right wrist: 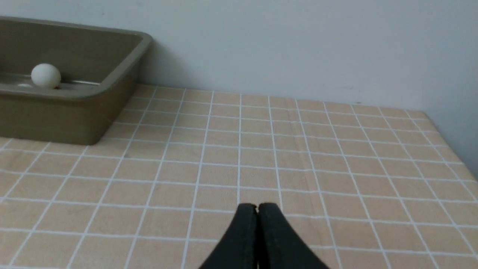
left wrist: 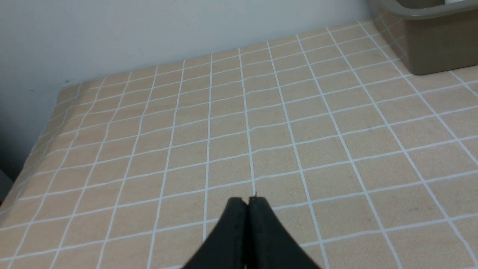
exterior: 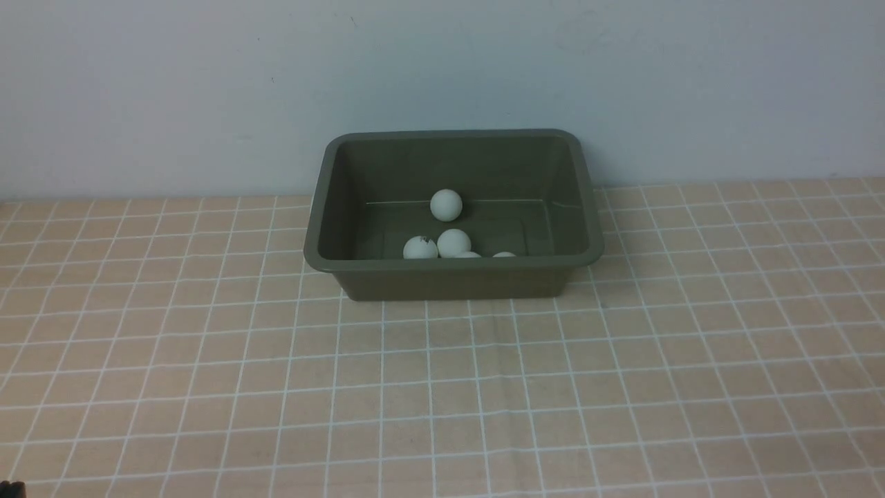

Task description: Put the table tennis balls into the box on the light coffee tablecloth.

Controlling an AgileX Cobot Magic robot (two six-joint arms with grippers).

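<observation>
We see the table tennis balls (exterior: 446, 205) lying in the box (exterior: 453, 268) on the light coffee tablecloth (exterior: 442, 387) — light, smooth spheres that roll, so we would pinch one gently across its middle; both jaws are pressed together, empty

Pretty bare room honestly. A plain pale grey-blue wall (exterior: 442, 69) fills everything from 9 round to 3 o'clock in the front view, matte, with a few faint scuffs and specks. Light is soft and even, no hard shadows, just a dim patch low on the wall around 12. No windows or furniture in sight.
</observation>
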